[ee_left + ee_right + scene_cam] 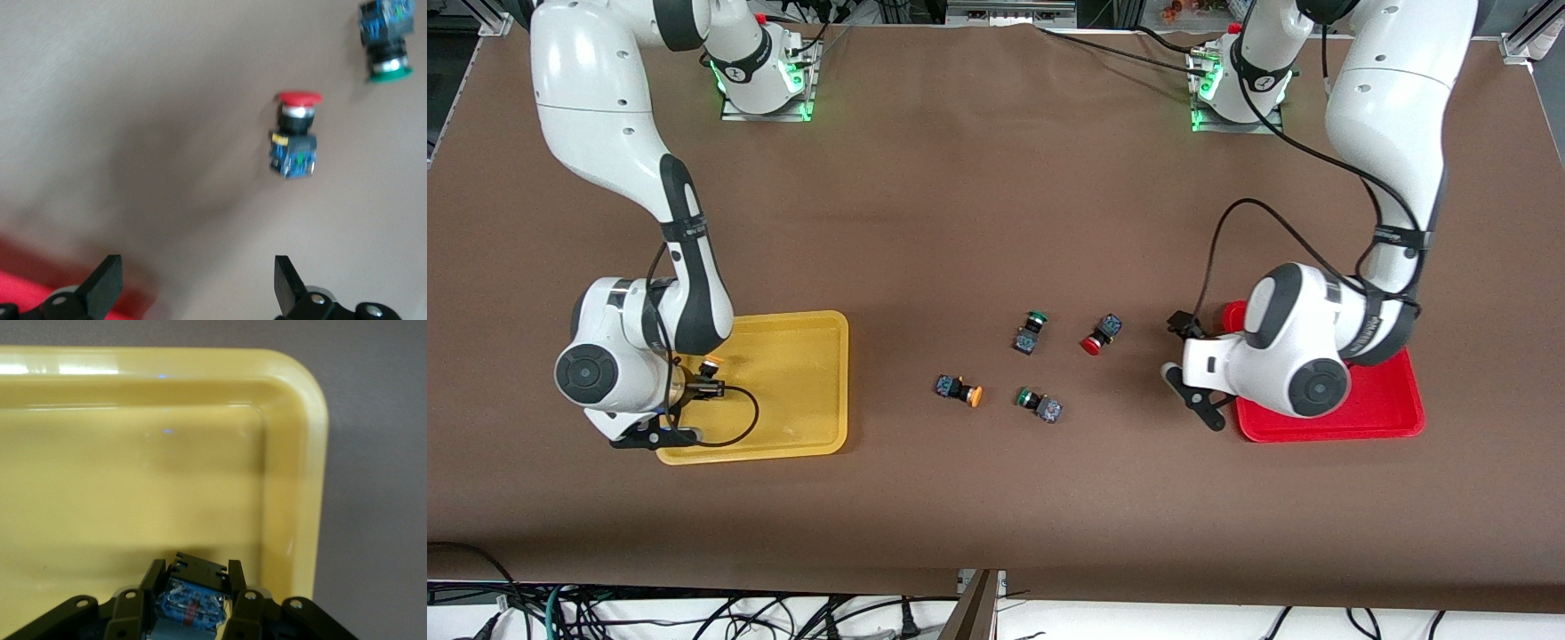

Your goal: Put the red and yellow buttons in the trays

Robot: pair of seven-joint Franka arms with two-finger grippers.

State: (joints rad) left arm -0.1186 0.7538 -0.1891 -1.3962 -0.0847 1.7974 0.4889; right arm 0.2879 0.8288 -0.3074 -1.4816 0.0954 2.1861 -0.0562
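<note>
At the lower left of the front view we see the right gripper (698,384) over the yellow tray (800,391), its fingers closed on a yellow-capped button (190,600) whose blue body shows between the pads in the right wrist view. A second yellow button (960,390) lies on the brown table (996,222) near the centre of the frame, with a green-capped button (1040,404) beside it and another green button (1031,331) above that. A red button (1100,335) lies just beside the upper green one, toward the red tray (1378,404) at the right of the frame. The left gripper (197,283) hangs over the table at that tray's edge, fingers spread wide and holding nothing. The arm hides much of the red tray, so we cannot tell what lies in it.
</note>
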